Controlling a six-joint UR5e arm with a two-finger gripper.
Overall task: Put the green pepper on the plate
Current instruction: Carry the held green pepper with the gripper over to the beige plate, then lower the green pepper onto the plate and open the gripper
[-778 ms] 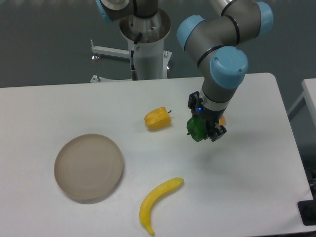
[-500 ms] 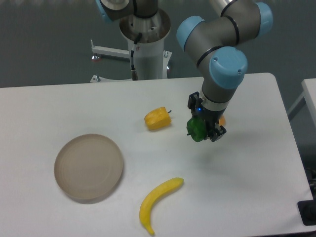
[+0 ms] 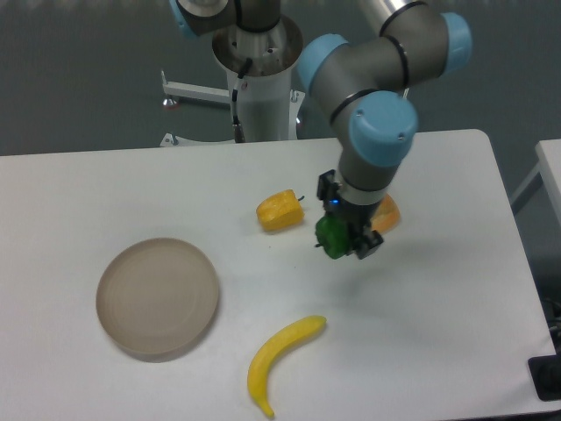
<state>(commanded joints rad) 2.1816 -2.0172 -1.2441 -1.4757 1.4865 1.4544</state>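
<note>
We see no readable writing. Our gripper point(image 3: 344, 241) pinches the green pepper point(image 3: 332, 238) above the table point(image 3: 438, 307), the yellow pepper point(image 3: 280, 210) just left, the plate point(image 3: 158, 296) well off to its lower left.

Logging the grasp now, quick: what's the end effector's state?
End effector: closed on the green pepper, held above the table, not yet at the plate.

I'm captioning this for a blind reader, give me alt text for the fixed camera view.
A robot arm's end effector holds a green pepper above a white table. A plate sits empty at left, with a yellow pepper, a banana and a partly hidden orange item nearby.
</note>
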